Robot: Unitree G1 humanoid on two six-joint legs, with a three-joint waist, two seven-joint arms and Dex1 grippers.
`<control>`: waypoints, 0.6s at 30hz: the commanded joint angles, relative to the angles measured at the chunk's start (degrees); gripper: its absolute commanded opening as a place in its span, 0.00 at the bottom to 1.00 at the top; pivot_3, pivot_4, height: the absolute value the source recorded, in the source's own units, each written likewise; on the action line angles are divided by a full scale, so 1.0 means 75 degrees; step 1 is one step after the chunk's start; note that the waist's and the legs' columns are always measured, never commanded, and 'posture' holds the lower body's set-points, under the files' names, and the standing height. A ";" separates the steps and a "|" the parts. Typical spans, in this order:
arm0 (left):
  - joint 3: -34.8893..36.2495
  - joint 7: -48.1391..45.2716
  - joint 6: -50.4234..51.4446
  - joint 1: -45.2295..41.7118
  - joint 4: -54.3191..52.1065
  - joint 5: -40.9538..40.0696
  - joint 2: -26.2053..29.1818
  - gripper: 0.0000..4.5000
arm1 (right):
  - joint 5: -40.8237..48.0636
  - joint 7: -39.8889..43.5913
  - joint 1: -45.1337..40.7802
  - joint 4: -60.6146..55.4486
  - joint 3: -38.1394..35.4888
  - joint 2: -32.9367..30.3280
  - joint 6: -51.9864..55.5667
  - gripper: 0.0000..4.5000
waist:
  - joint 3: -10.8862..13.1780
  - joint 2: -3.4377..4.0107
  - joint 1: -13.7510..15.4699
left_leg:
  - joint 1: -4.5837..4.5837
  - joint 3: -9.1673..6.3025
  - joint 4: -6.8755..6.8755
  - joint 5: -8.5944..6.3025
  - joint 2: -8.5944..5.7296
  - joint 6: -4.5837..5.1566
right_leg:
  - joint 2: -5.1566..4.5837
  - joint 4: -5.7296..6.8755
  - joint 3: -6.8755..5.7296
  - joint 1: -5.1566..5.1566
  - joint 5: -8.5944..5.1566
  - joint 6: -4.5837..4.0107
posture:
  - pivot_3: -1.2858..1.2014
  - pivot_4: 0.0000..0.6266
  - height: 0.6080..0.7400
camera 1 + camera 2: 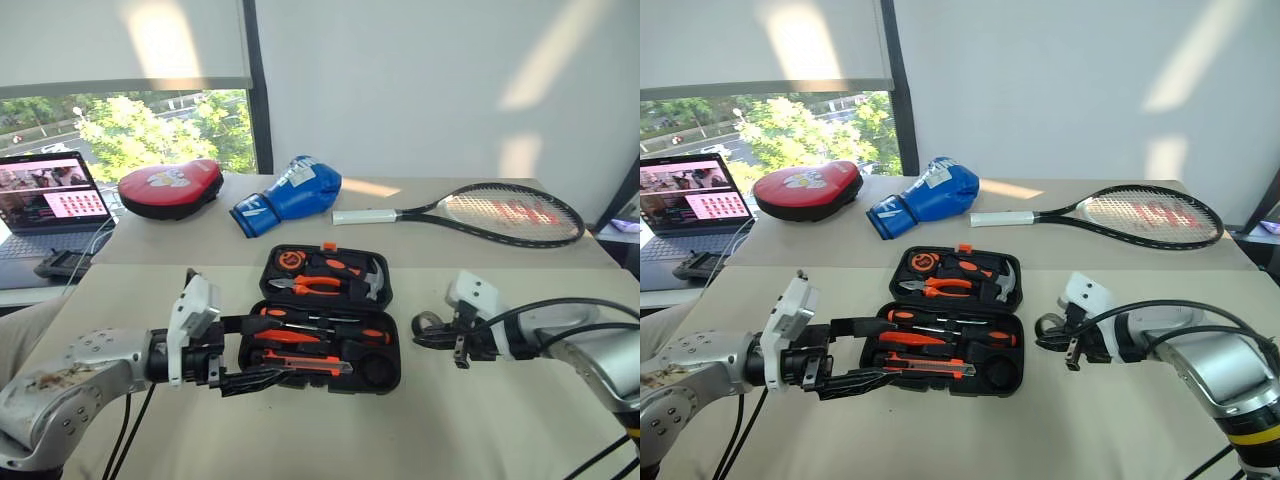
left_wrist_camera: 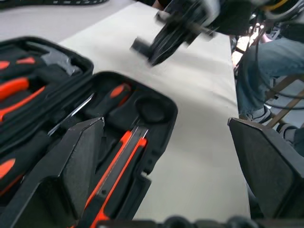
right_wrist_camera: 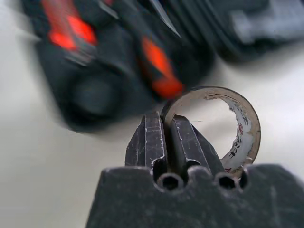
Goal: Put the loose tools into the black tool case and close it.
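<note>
Black tool case (image 1: 385,372) open mid-tabletop (image 1: 150,290). My right gripper (image 3: 164,126) at case's 3 o'clock, fingers pinching tape roll (image 3: 237,123) wall. My left gripper (image 1: 240,352) at 9 o'clock, fingers spread, empty.

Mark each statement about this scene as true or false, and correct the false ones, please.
1. The black tool case lies open on the table. True.
2. The right tool is shut on the tape roll. True.
3. The left tool is holding a screwdriver. False: it is open and holds nothing.
4. The round slot in the near corner of the case already holds the tape roll. False: the slot is empty; the roll is in the right tool.
5. A tennis racket lies on the far table behind the case. True.
6. The boxing glove is red. False: it is blue.
</note>
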 commanded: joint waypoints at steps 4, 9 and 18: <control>0.0077 -0.0266 -0.0448 0.0059 0.0078 0.0267 0.0081 1.00 | -0.0935 -0.0039 -0.0629 -0.0565 0.2207 0.0372 0.0284 0.01 | 0.0002 0.0000 0.0057 | -0.0001 -0.0003 0.0000 0.0001 -0.0005 -0.0002 | -0.0007 0.0001 -0.0003 0.0000 0.0006 -0.0011 | 0.52 0.24 1.00; 0.0097 -0.0176 -0.0408 0.0121 -0.0082 0.0234 0.0082 1.00 | -0.1308 0.0335 -0.0819 -0.0306 0.2778 0.0347 0.0235 0.01 | 0.0005 0.0000 0.0055 | -0.0006 -0.0003 0.0013 0.0000 -0.0018 0.0002 | -0.0016 -0.0001 -0.0010 0.0002 0.0010 -0.0013 | 0.52 0.24 1.00; 0.0141 0.0099 -0.0265 0.0147 -0.0264 0.0132 0.0107 1.00 | -0.1828 0.0973 -0.1259 0.0341 0.3306 0.0733 -0.0247 0.37 | 0.0005 0.0001 0.0046 | -0.0003 -0.0004 0.0004 0.0002 -0.0014 -0.0003 | -0.0007 -0.0002 -0.0024 0.0001 0.0008 -0.0012 | 0.52 0.24 1.00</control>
